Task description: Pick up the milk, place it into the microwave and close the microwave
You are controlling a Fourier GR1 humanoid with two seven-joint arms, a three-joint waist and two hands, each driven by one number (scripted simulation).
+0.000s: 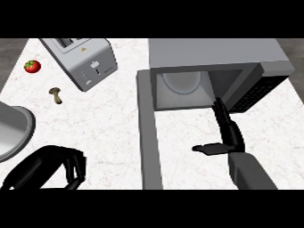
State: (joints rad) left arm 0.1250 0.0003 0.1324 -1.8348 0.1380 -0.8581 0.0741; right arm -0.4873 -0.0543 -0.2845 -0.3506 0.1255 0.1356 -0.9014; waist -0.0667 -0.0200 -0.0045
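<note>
Right hand (225, 133) flat, fingers straight, thumb out, holds nothing, at microwave (213, 60) mouth. Milk not visible; likely inside, can't confirm. Door (149, 133) wide open at left. Likely next: withdraw it, then push door shut from behind with left hand. Left hand (52, 169) relaxed at lower left, empty.

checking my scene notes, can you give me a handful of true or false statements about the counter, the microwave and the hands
1. The microwave has its door open. True.
2. The right hand is curled round a milk carton. False: its fingers are straight and it holds nothing; no milk shows in the head view.
3. A tomato lies near the counter's far left corner. True.
4. The toaster stands to the right of the microwave. False: it stands to the left of it.
5. The left hand is inside the microwave. False: it shows at the lower left, well apart from it.
6. A small mushroom lies on the counter. True.
</note>
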